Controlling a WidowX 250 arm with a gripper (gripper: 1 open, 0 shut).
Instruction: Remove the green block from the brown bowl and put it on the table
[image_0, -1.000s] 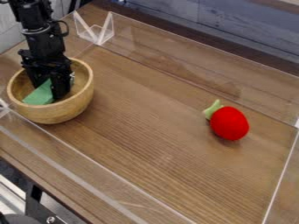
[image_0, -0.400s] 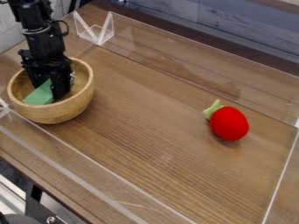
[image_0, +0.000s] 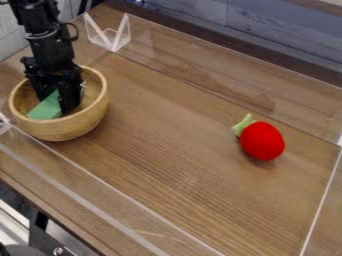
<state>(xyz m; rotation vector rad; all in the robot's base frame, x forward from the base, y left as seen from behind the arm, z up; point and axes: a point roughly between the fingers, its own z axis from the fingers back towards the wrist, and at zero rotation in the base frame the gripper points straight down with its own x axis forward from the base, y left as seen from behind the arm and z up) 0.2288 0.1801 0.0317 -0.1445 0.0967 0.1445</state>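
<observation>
One green block (image_0: 46, 108) lies inside the brown bowl (image_0: 60, 127), leaning against the bowl's inner wall on the side nearer the camera's left, with its lighter face turned up. Directly over it, the black tool (image_0: 66, 100) reaches straight down into the bowl, its fingers drawn together at the block's right edge; they appear to be clamped on the green block, though the dark fingers hide the contact itself. The arm rises from the tool toward the upper left corner of the view.

The bowl sits at the left end of the tabletop (image_0: 187, 180), close to the low clear acrylic wall (image_0: 80, 205) that runs along the near edge. Another clear panel (image_0: 114, 35) stands at the back, just behind the arm.

Well apart from the bowl, toward the right side of the tabletop, rests a red strawberry toy (image_0: 262, 140) with green leaves pointing toward the bowl. It touches nothing else.
</observation>
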